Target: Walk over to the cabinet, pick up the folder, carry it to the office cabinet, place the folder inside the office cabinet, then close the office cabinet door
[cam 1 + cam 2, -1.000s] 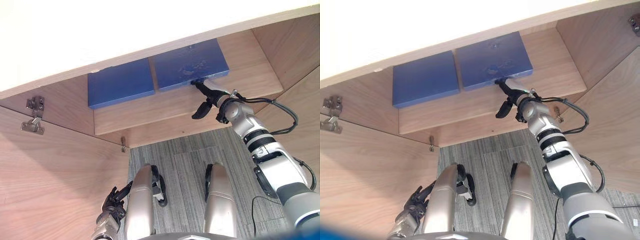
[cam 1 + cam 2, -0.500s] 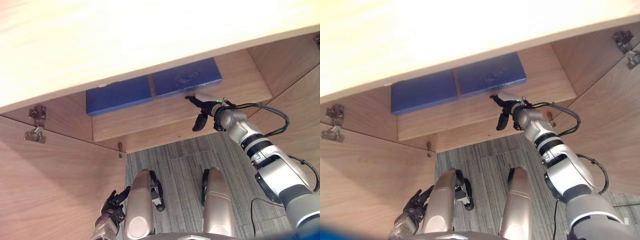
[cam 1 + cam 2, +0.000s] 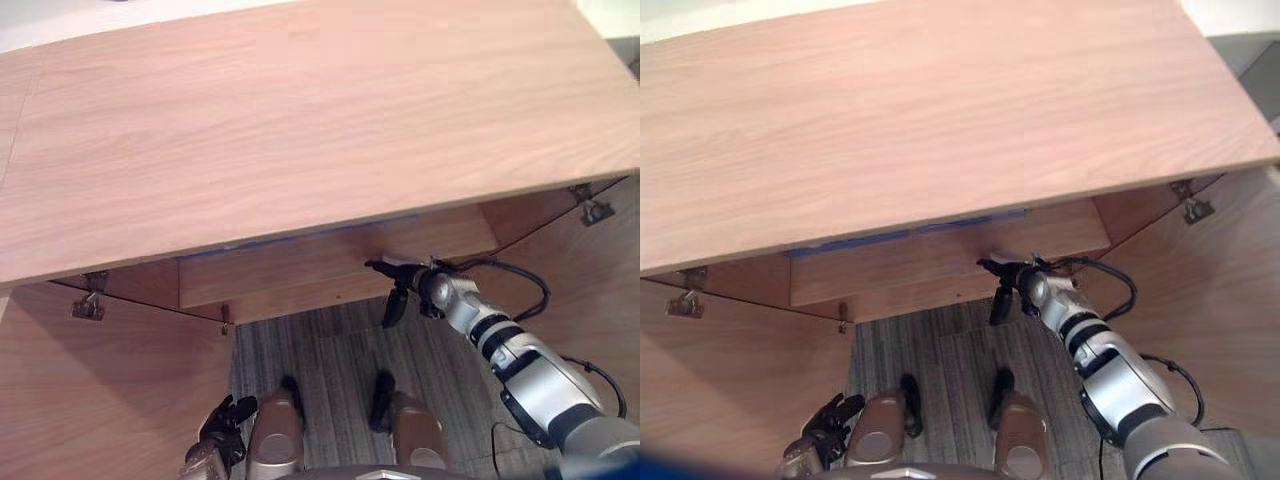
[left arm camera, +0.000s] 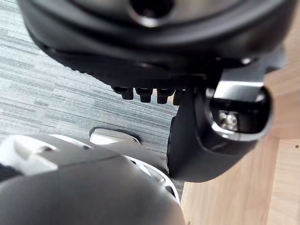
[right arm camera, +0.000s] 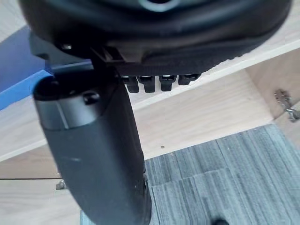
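Two blue folders lie side by side on the cabinet's shelf (image 3: 300,275); just a thin blue strip of them (image 3: 300,237) shows under the wooden cabinet top (image 3: 300,130). My right hand (image 3: 415,283) hovers at the shelf's front edge, open, fingers straight and pointing in, thumb hanging down, holding nothing. In the right wrist view a blue folder corner (image 5: 18,70) lies past the thumb, apart from the hand. My left hand (image 3: 222,425) hangs low by my side, fingers relaxed and empty.
Both cabinet doors stand open: the left door (image 3: 100,400) at the lower left, the right door (image 3: 600,300) at the right, each with metal hinges (image 3: 88,305). Grey carpet (image 3: 330,350) lies below the shelf.
The camera has swung up, so the cabinet top now hides most of the folders. My right hand has drawn back from the right folder's front corner to the shelf edge.
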Robot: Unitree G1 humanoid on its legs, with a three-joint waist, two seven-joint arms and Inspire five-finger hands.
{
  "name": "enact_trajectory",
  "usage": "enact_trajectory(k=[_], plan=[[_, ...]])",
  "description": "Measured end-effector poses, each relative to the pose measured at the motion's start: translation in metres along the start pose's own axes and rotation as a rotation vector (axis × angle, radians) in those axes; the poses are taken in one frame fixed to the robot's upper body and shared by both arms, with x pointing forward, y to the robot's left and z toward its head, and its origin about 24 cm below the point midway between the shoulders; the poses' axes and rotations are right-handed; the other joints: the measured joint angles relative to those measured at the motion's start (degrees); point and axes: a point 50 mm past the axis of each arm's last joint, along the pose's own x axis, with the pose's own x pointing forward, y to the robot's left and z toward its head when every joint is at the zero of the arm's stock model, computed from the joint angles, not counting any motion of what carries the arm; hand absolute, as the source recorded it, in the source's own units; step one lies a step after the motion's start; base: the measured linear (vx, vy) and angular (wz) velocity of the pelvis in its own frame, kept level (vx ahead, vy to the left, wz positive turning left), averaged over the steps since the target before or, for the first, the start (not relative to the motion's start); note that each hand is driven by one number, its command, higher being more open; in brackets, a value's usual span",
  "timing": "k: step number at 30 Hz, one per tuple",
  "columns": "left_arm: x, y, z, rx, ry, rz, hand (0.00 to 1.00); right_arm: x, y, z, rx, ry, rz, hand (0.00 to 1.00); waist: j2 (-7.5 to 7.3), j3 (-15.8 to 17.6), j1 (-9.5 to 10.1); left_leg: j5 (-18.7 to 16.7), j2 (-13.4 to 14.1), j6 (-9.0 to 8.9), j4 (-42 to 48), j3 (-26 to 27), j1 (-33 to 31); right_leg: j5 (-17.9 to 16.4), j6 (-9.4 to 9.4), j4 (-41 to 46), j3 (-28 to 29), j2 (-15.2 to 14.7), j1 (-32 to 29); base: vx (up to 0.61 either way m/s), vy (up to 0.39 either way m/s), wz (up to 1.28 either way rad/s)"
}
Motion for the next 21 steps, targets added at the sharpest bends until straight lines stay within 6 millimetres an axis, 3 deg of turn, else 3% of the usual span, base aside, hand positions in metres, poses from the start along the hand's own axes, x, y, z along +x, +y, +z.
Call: enact_trajectory(k=[3, 5, 8, 9, 10, 12, 16, 18, 19, 20, 21], plan=[[-0.001, 0.003, -0.004, 0.031, 0.009, 0.002, 1.00, -0.003, 0.031, -0.019, 0.146, 0.016, 0.058, 1.00, -0.19, -1.51, -0.04, -0.04, 0.68, 0.01, 2.64, -1.96, 0.91, 2.35, -0.15, -5.25, 0.61, 1.91, 4.30, 0.02, 0.014, -0.18], [-0.003, 0.004, -0.008, 0.064, 0.018, -0.002, 1.00, -0.009, 0.056, -0.036, 0.274, 0.031, 0.080, 1.00, -0.03, -3.07, -0.58, -0.80, -0.47, -0.82, 4.37, -6.78, 1.65, 3.74, 0.26, -7.36, 2.73, 2.65, 5.79, -0.03, 0.056, -0.44], [-0.005, 0.002, -0.020, 0.091, 0.046, -0.008, 1.00, -0.020, 0.084, -0.060, 0.443, 0.081, 0.063, 1.00, 2.00, -5.42, -2.14, -4.59, -1.24, -1.51, 2.43, -12.58, 3.52, 5.89, 1.05, -9.73, 5.66, 4.07, 5.74, -0.05, 0.163, -0.56], [-0.005, 0.002, -0.020, 0.107, 0.050, -0.013, 1.00, -0.027, 0.099, -0.071, 0.548, 0.117, 0.046, 1.00, 1.84, -6.10, -3.07, -5.04, -1.92, -0.86, -0.13, -12.57, 4.47, 7.20, 1.47, -11.30, 6.75, 3.84, 5.70, -0.06, 0.207, -0.51], [-0.005, 0.003, -0.020, 0.114, 0.051, -0.014, 1.00, -0.030, 0.108, -0.076, 0.597, 0.138, 0.038, 1.00, 1.38, -6.37, -3.42, -4.79, -2.39, -0.47, -0.66, -12.01, 4.68, 7.82, 1.63, -11.98, 7.36, 3.51, 5.62, -0.11, 0.189, -0.43], [-0.006, 0.009, -0.023, 0.122, 0.073, 0.010, 1.00, -0.044, 0.149, -0.089, 0.844, 0.221, -0.011, 1.00, 0.01, -8.40, -5.18, -4.36, -3.56, 0.23, -1.81, -9.71, 4.74, 9.56, 2.24, -13.62, 10.09, 2.80, 4.39, -0.11, 0.137, -0.50], [-0.004, 0.012, -0.020, 0.163, 0.075, 0.044, 1.00, -0.059, 0.200, -0.093, 1.076, 0.358, -0.012, 1.00, -1.50, -9.26, -6.67, -3.06, -4.94, 1.57, -4.04, -4.20, 6.73, 12.62, 2.85, -14.26, 14.28, 2.22, 2.27, -0.09, 0.064, -0.77], [-0.001, 0.000, -0.013, 0.159, 0.054, 0.026, 1.00, -0.065, 0.221, -0.089, 1.145, 0.399, 0.009, 1.00, -1.50, -9.29, -6.57, -2.38, -5.09, 2.76, -3.80, -0.92, 7.60, 17.83, 2.09, -13.82, 12.10, 3.04, -0.05, -0.18, 0.045, -1.20], [0.000, -0.004, -0.012, 0.154, 0.049, 0.021, 1.00, -0.063, 0.222, -0.085, 1.163, 0.394, 0.005, 1.00, -0.95, -9.27, -6.08, -1.74, -3.82, 3.79, -4.50, 1.01, 7.86, 21.54, 2.62, -16.36, 10.49, 3.20, -0.06, -0.22, -0.018, -1.50], [-0.001, -0.010, -0.014, 0.146, 0.040, 0.012, 1.00, -0.062, 0.229, -0.079, 1.222, 0.397, 0.006, 1.00, -0.73, -9.03, -5.98, -1.28, -3.40, 3.61, -6.89, 4.61, 10.25, 17.48, -0.46, -11.50, 3.96, 2.27, -0.58, -0.17, -0.021, -1.26], [-0.001, -0.012, -0.014, 0.145, 0.034, 0.008, 1.00, -0.064, 0.234, -0.078, 1.254, 0.410, 0.006, 1.00, -0.96, -9.05, -6.16, -0.80, -3.48, 3.71, -7.40, 5.94, 11.05, 13.40, -2.70, -6.21, 1.05, 0.70, -0.84, -0.18, -0.003, -1.04]])
